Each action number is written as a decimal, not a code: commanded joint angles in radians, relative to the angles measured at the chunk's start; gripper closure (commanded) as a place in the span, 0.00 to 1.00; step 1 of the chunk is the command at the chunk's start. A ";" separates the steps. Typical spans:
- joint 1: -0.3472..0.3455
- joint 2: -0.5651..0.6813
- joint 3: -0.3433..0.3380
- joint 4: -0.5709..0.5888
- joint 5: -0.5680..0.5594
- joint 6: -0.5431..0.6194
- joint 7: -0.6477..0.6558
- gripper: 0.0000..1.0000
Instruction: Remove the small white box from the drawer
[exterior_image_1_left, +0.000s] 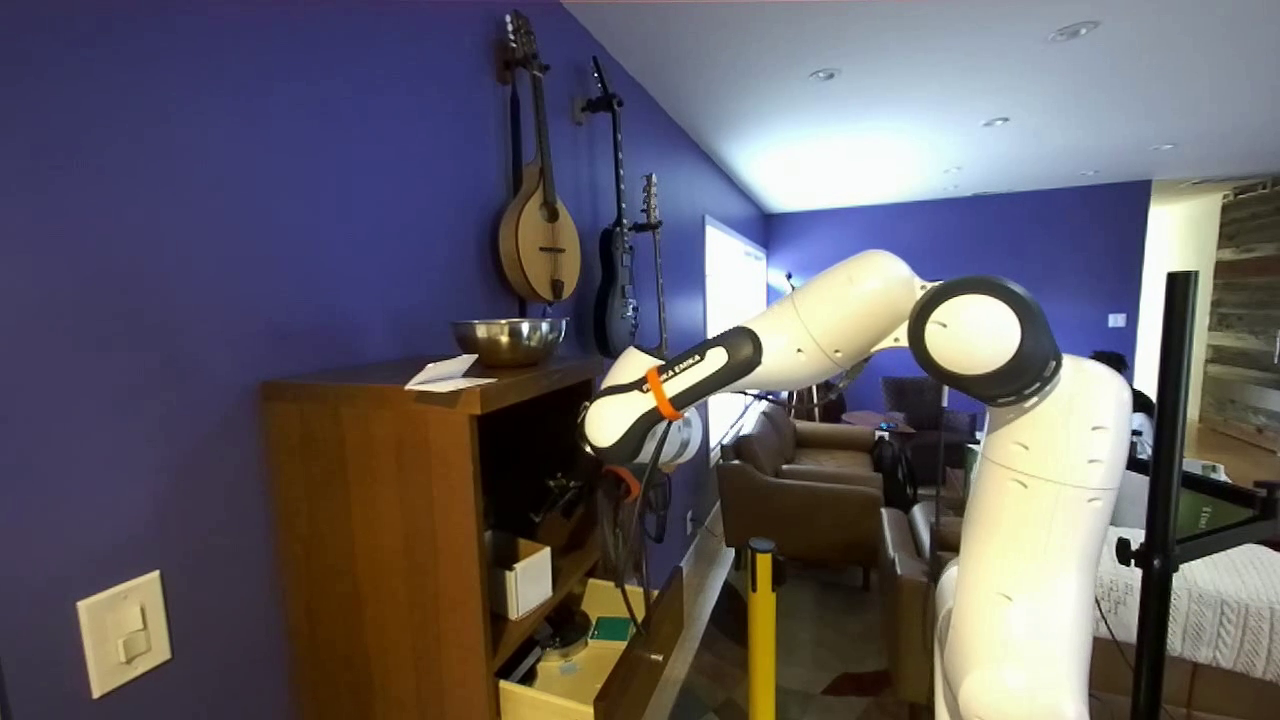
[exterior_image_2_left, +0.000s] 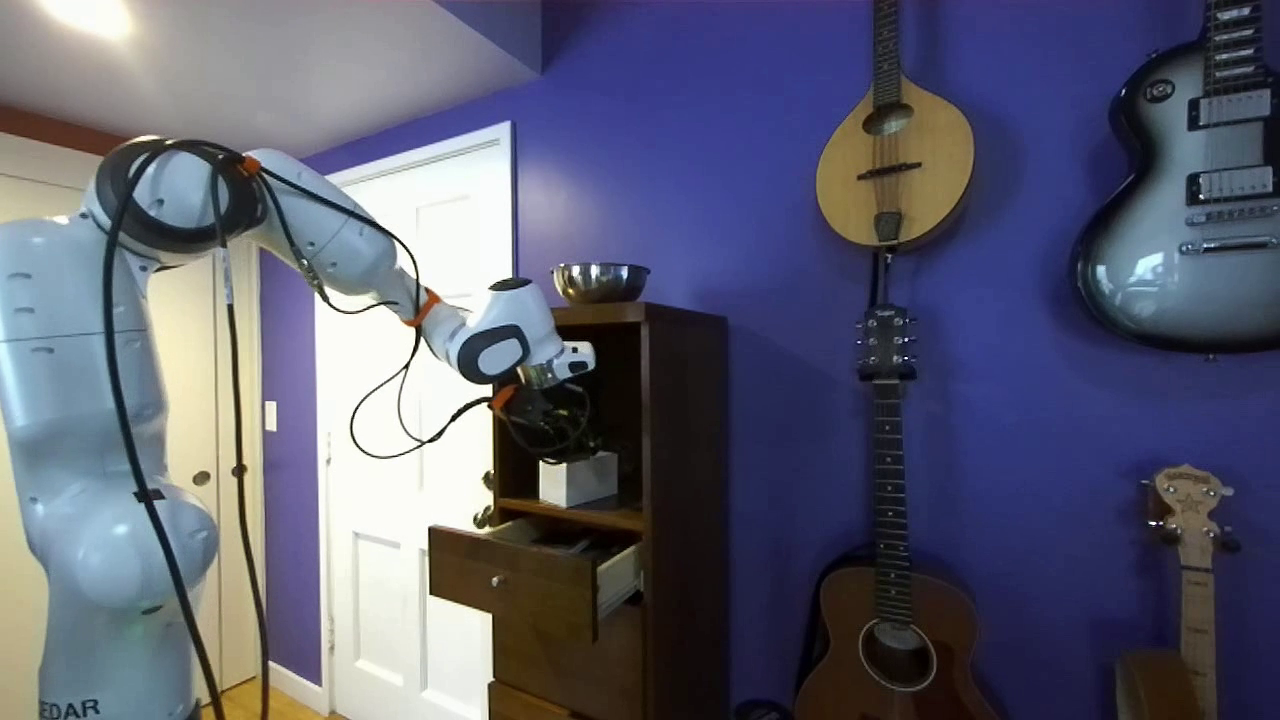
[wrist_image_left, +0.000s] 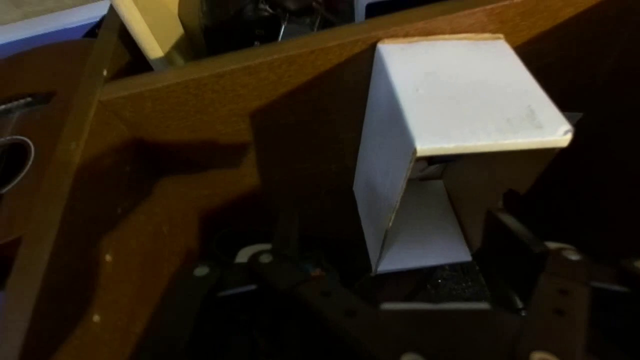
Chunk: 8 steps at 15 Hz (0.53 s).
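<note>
The white box (exterior_image_2_left: 578, 480) is out, sitting above the drawer (exterior_image_2_left: 618, 580); that looks done. The tool (wrist_image_left: 395, 235) is wide; backing off seems left.

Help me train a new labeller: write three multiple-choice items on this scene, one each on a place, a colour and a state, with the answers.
1. Where is the white box?
A. On the floor
B. On the shelf above the drawer
C. Inside the bowl

2. What colour is the post?
A. Red
B. Green
C. Yellow

3. How does the drawer stand?
A. Pulled out
B. Fully shut
C. Upside down

Answers:
1. B: both exterior views show it there.
2. C: its shaft is plainly yellow in an exterior view.
3. A: its front stands out from the cabinet in both exterior views.
</note>
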<state>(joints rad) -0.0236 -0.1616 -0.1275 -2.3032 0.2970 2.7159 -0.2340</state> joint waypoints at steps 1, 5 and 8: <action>0.032 -0.194 -0.052 -0.173 0.108 -0.049 -0.132 0.00; -0.028 -0.401 -0.113 -0.279 0.003 -0.326 -0.253 0.00; -0.044 -0.532 -0.203 -0.300 -0.074 -0.587 -0.323 0.00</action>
<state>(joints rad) -0.0489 -0.5332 -0.2655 -2.5501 0.2836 2.3241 -0.4942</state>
